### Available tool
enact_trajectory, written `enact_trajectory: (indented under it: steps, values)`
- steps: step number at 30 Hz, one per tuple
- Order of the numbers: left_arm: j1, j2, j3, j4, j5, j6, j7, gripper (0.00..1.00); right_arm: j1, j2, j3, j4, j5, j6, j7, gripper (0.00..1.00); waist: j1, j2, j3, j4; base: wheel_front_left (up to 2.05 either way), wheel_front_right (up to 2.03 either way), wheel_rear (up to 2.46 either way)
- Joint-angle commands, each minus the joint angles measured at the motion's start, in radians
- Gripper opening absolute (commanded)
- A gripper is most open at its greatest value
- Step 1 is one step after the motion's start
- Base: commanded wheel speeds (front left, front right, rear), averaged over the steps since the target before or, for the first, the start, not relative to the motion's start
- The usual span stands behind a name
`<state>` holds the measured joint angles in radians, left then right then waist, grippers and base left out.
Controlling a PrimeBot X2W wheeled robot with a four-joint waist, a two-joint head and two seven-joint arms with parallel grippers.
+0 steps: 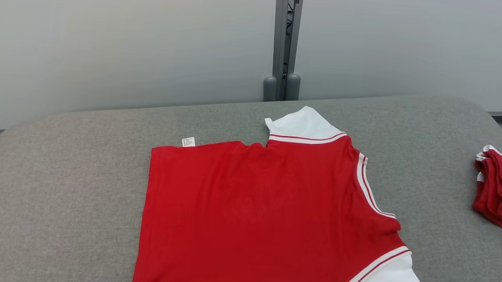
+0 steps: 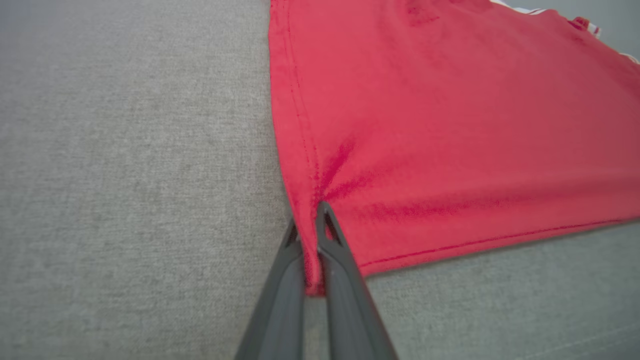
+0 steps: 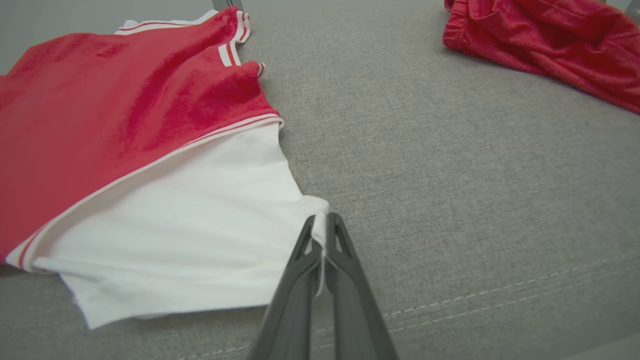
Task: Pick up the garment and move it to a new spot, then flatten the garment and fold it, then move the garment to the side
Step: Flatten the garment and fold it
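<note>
**Item 1:** garment (image 1: 252, 209), red jersey, 2 white sleeves, striped trim.
**Location:** spread nearly flat mid-table (image 1: 63, 171). Hem faces the left edge, neckline the right edge, and the body overruns toward the near edge.
**Handling (judged):** light, limp knit that is not fragile. It should drape, crease and stretch under pull, so lift it at 2 points together. Hem corners and sleeve ends suit best.
**Left gripper** (image 2: 308, 220): clenched on the near hem corner, with puckers radiating from the pinch.
**Right gripper** (image 3: 321, 217): clenched on the edge of the near white sleeve (image 3: 190, 220).
**Item 2:** second red garment (image 1: 499, 190), bunched at the right edge, well apart.
</note>
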<state>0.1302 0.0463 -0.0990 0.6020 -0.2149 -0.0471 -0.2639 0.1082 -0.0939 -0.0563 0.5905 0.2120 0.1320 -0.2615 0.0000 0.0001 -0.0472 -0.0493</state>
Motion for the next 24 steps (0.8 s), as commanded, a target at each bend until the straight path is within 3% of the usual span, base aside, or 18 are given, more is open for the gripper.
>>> enact_trajectory:
  steps: [1,11,18,24]
  values:
    - [0.005,0.009,0.01,-0.015,-0.009,0.012,0.0,0.0,0.005,-0.013,-0.02,-0.014,0.005,-0.002,-0.004,0.0,0.0,-0.0001,0.005,0.0,0.0,0.0,0.0]
    - [-0.079,0.008,0.036,-0.232,0.034,-0.01,0.0,0.0,-0.123,-0.004,-0.06,-0.141,-0.02,-0.002,-0.004,0.0,0.0,-0.0001,0.081,0.003,0.0,0.0,0.0]
    - [-0.2,0.007,0.025,-0.234,0.049,-0.003,0.0,0.0,-0.282,-0.019,-0.06,-0.147,-0.032,-0.002,-0.004,0.0,0.0,-0.0001,0.155,0.011,0.0,0.0,0.0]
    - [-0.324,0.007,0.006,-0.153,0.06,0.011,0.0,0.0,-0.445,-0.048,-0.032,-0.077,-0.06,-0.002,-0.004,0.0,0.0,-0.0001,0.232,0.021,0.0,0.0,0.0]
